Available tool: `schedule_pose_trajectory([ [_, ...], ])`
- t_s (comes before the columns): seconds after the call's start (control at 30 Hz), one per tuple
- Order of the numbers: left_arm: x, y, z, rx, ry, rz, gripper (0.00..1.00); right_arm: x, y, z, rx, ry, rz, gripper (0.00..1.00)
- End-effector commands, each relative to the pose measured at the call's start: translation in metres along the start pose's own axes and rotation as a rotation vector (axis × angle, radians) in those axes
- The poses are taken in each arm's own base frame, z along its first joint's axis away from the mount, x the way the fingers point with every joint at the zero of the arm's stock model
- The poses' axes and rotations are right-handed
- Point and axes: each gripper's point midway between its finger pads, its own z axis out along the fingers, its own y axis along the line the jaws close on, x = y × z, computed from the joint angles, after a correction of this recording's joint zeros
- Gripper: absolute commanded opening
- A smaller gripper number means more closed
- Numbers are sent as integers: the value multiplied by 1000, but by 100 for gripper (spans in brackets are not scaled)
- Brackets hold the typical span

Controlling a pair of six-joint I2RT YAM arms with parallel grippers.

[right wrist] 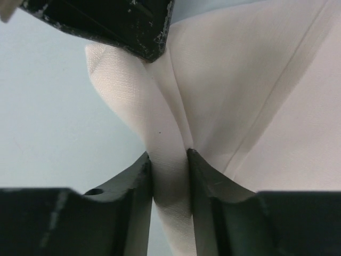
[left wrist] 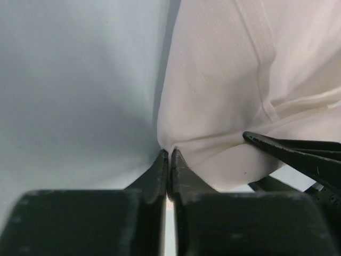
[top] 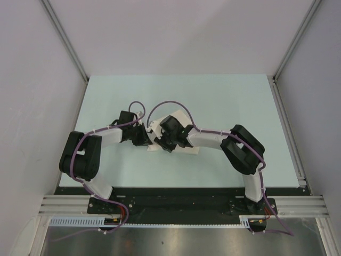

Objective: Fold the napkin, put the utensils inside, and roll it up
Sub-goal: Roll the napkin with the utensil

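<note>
napkin (top: 183, 115) lies bunched at the centre of the top view, on the pale table (top: 229, 96), mostly covered by the two wrists that meet over it. it is a soft, light, limp cloth. it holds no shape of its own, creases wherever it is pinched, and sags away from any grip. the weave looks matte rather than slick, so a firm pinch should hold, but a single layer could slide out of a loose one.

in the left wrist view the left gripper (left wrist: 169, 154) has its jaws pressed together at the lower left corner of the cloth (left wrist: 224, 80). it seems to have a thin edge nipped there, though the contact is too fine to be sure. in the right wrist view the right gripper (right wrist: 169, 170) is narrowed onto a raised ridge of the fabric (right wrist: 240, 106), a fold standing up between its fingers (right wrist: 139, 176).

the best hold, i judge, is on hems and folded edges, where doubled layers give the pads more to bite. pulling the two grips apart gently should keep the cloth taut, while a hard tug would only drag the whole piece across the smooth surface.
</note>
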Motion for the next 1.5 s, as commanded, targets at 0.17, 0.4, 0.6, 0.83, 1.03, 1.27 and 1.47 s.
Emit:
schedule_pose_trajectory([
  [0.17, -28, -17, -23, 14, -174, 33, 65, 48, 50, -16, -343, 193, 240, 24],
  [0.4, -28, -10, -44, -13, -315, 37, 72, 48, 57, -28, -507, 191, 420, 23],
  [0.6, -1, -30, -42, 101, -334, 122, 72, 39, 53, -28, -584, 217, 542, 22],
  [0.83, 15, -50, -37, 154, -359, 167, 71, 43, 39, -17, -622, 288, 651, 22],
  [1.03, 22, -42, -26, 124, -320, 131, 64, 52, 27, -7, -619, 324, 740, 23],
  [1.27, 24, -35, -15, 94, -292, 93, 37, 57, 19, 0, -617, 339, 799, 23],
  [1.47, 24, -22, -9, 17, -269, 55, 12, 47, 13, -5, -627, 305, 811, 36],
])
